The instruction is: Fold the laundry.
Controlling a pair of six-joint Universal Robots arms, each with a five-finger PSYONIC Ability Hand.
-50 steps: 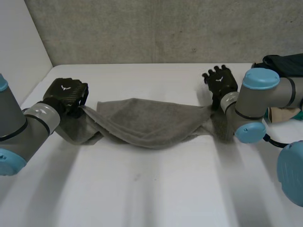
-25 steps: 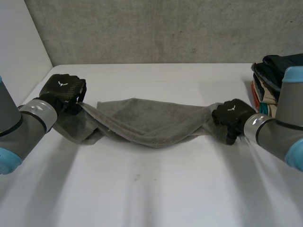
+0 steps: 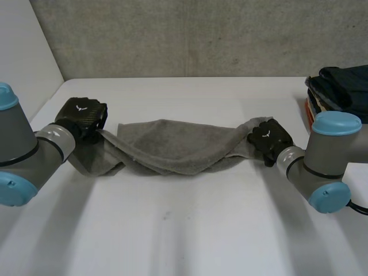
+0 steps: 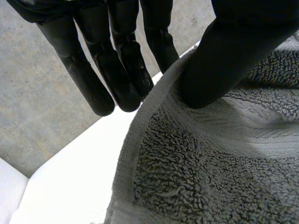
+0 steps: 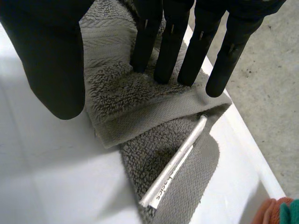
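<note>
Towel [image 3: 172, 150] lay strung across the table [image 3: 190, 230] between the hands; the left hand [image 3: 83, 115] pinched its left end against the thumb, while the right hand [image 3: 265, 138] rested straight fingers [image 5: 170, 46] on the right end, thumb apart. Closing that thumb on the corner near the label [image 5: 175, 161] seemed wise before any lift

White table [image 3: 190, 230], matte top, takes up the near and middle ground. Pale bands of light alternate with dimmer bands across its near half. Far edge butts a grey concrete wall [image 3: 201, 34]: rough, mottled, small pits and specks. A plain white panel [image 3: 23, 52] stands upright along the left side of the table and meets the concrete at the back corner.

Left wrist view: same concrete wall [image 4: 37, 93] above the table edge [image 4: 70, 177]. Right wrist view: white table top [image 5: 42, 177], speckled concrete [image 5: 271, 93] beyond its edge.
</note>
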